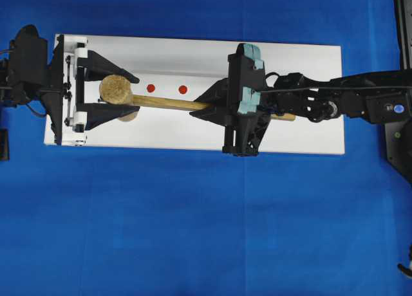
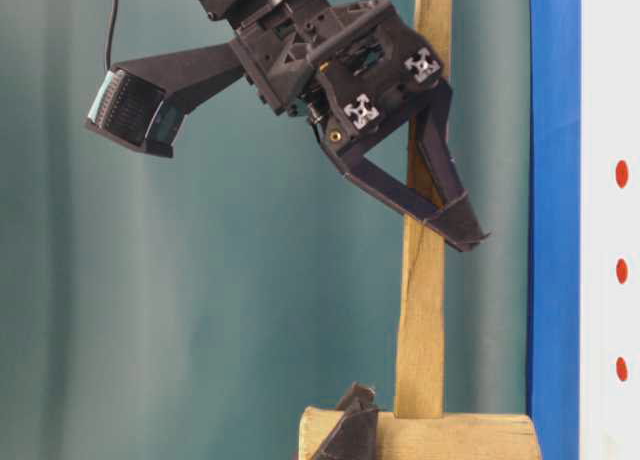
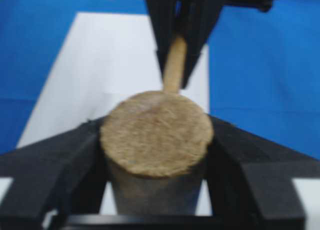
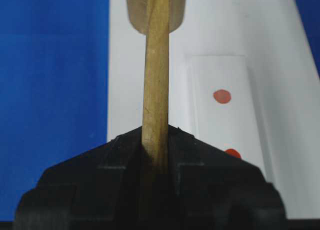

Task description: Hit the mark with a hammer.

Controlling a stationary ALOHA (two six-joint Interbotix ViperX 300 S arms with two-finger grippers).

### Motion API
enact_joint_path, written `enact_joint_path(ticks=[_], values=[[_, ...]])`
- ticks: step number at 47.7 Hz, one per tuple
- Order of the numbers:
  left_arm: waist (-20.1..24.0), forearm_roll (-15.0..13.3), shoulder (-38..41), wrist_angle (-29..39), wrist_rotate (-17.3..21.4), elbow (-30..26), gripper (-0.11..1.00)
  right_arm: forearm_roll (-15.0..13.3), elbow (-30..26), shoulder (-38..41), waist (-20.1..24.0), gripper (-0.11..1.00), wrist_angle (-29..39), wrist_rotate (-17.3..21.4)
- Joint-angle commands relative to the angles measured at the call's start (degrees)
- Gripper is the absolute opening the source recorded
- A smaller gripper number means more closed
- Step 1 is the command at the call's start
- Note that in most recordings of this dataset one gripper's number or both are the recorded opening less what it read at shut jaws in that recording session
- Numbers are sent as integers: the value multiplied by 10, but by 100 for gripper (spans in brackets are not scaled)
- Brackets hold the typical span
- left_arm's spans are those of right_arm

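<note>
While the right claw (image 1: 205, 107) reaches in at a slant, clenched on the hammer's (image 1: 148, 100) handle, the left claw (image 1: 132, 93) brackets the head, its grip unclear. Two red dots (image 1: 150, 88) lie beside the handle on the white board (image 1: 302, 77) over the blue worktop (image 1: 193, 219).

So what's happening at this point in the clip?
Two arms share a wooden hammer over a white board. The right gripper is shut on its handle, and the left gripper has its jaws on either side of the head, seemingly closing on it. Red dots sit on the board beside the handle. Which is the mark cannot be told, and none is being struck.
</note>
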Motion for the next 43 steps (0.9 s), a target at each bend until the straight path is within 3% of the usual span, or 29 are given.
enact_joint_path(ticks=[1,22,28,38,40,43], values=[[-3,0,-7,-1,-1,-9,45,-1,-14,-10,2,1,-8,-2],[-3,-1,-14,3,-4,-6,45,0,-14,-10,1,3,-16,0],[-3,-3,-17,3,-7,-6,45,0,-13,-10,1,28,-17,4],[2,-5,-18,29,-33,-12,45,-1,-6,-17,2,88,-20,0],[4,-5,-18,39,-51,-15,45,-3,-4,-18,2,93,-21,0],[9,-6,-18,51,-78,-18,45,-2,-3,-21,2,89,-22,0]])
